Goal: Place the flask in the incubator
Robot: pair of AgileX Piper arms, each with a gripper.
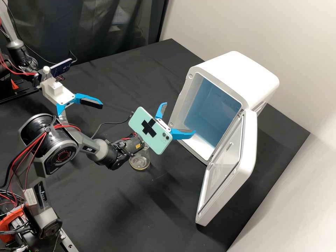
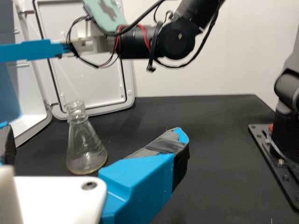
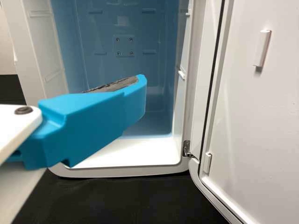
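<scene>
Partly hidden — flask (image 1: 139, 163) upright behind right arm (image 1: 101, 150); incubator (image 1: 241, 75) open.

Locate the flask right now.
High view: the flask stands upright on the bench, under the right arm, short of the open incubator.

Black bench (image 1: 140, 210), dark curtain (image 1: 87, 21), pale wall (image 1: 280, 28).

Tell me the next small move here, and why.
Probably the left gripper eases toward the flask: it is open and empty, the flask stands on the bench, and the incubator is already open.
</scene>
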